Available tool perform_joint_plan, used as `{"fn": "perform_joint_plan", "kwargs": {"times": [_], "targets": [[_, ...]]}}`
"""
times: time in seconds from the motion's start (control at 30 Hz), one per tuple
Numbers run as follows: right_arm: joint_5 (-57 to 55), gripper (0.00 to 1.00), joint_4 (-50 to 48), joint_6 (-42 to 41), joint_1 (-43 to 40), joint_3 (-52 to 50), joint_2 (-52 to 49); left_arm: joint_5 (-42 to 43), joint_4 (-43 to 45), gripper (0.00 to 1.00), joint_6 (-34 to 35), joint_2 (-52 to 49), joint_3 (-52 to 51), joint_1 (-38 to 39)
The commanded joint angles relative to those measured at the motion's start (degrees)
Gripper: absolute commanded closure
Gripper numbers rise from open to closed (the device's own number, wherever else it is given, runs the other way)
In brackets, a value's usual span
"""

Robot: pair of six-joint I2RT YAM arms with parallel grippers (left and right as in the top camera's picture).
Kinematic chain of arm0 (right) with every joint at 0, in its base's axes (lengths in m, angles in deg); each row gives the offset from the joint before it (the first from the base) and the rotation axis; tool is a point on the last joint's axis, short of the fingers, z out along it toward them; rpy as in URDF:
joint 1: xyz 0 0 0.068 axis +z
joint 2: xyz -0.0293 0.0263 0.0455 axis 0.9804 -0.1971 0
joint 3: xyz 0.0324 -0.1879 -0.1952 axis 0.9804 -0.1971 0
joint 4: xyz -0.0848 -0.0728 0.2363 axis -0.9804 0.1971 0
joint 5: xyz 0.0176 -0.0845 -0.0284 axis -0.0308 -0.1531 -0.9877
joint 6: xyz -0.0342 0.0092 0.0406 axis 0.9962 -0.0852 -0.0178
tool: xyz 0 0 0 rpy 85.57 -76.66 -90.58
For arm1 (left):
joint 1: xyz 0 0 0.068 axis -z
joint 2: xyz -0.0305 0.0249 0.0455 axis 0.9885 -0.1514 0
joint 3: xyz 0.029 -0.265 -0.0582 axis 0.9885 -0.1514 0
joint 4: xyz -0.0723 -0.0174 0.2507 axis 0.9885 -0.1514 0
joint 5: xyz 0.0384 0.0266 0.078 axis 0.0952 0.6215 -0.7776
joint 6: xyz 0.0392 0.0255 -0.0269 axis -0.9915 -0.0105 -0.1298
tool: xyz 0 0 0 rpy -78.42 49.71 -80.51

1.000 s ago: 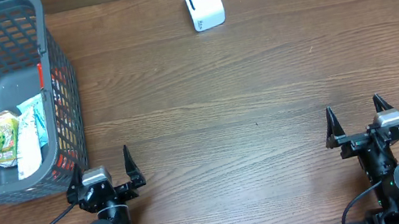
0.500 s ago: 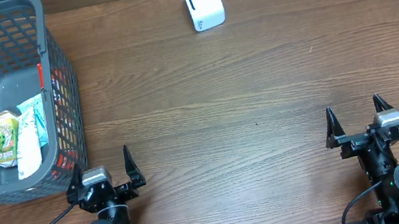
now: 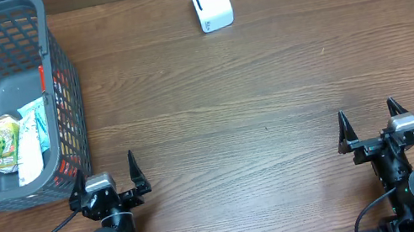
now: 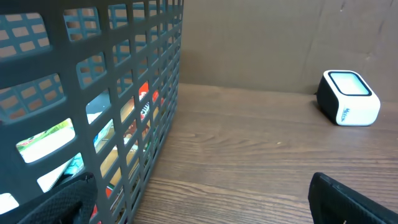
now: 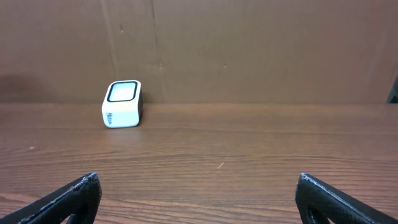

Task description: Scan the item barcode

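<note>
Black jaws of the left gripper (image 3: 104,170) and the right gripper (image 3: 367,115) are spread wide, nothing held. The left is seen just beside the grey basket (image 3: 55,66), the right well apart from it. The packets (image 3: 17,142) lie inside the basket, the white scanner (image 3: 211,2) well apart. Nothing has been moved since the earlier frame

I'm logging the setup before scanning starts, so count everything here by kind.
Basket: 1
Scanner: 1
Packaged items in the basket: at least 3 visible, green carton, white-and-teal packet and red packaging
Open grippers: 2, left gripper and right gripper
Total: at least 7
</note>
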Motion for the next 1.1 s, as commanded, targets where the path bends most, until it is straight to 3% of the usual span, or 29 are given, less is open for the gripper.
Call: {"fn": "perform_joint_plan", "kwargs": {"times": [0.0,0.03,0.2,0.3,0.33,0.47,0.53,0.67,0.77,0.83,0.93,1.0,1.07], "targets": [[0.28,0.0,-0.2,0.87,0.22,-0.59,0.57,0.57,0.24,0.0,-1.22,0.26,-0.39,0.13],[0.28,0.0,-0.2,0.87,0.22,-0.59,0.57,2.1,0.48,0.0,0.31,0.26,-0.39,0.13],[0.28,0.0,-0.2,0.87,0.22,-0.59,0.57,26.34,1.79,0.0,19.91,0.26,-0.37,0.15],[0.28,0.0,-0.2,0.87,0.22,-0.59,0.57,32.57,3.28,0.01,27.85,0.26,-0.37,0.15],[0.28,0.0,-0.2,0.87,0.22,-0.59,0.57,36.09,8.24,0.0,29.64,0.26,-0.37,0.11],[0.28,0.0,-0.2,0.87,0.22,-0.59,0.57,44.44,25.35,0.0,29.66,0.26,0.09,0.11],[0.28,0.0,-0.2,0.87,0.22,-0.59,0.57,45.0,29.35,0.0,29.64,0.26,2.23,0.11],[0.28,0.0,-0.2,0.87,0.22,-0.59,0.57,42.82,27.63,0.0,28.22,0.22,9.53,0.07],[0.28,0.0,-0.2,0.87,0.22,-0.59,0.57,37.18,25.79,0.0,23.04,-0.15,18.49,0.07],[0.28,0.0,-0.2,0.87,0.22,-0.59,0.57,31.76,20.02,0.0,19.43,-1.42,25.55,0.07],[0.28,0.0,-0.2,0.87,0.22,-0.59,0.57,22.18,0.92,0.0,17.22,-6.27,37.62,0.07],[0.28,0.0,-0.2,0.87,0.22,-0.59,0.57,18.03,-16.96,0.0,17.07,-13.22,47.63,0.09],[0.28,0.0,-0.2,0.87,0.22,-0.59,0.57,22.75,-37.24,0.0,13.27,-24.85,60.48,0.09]]}}
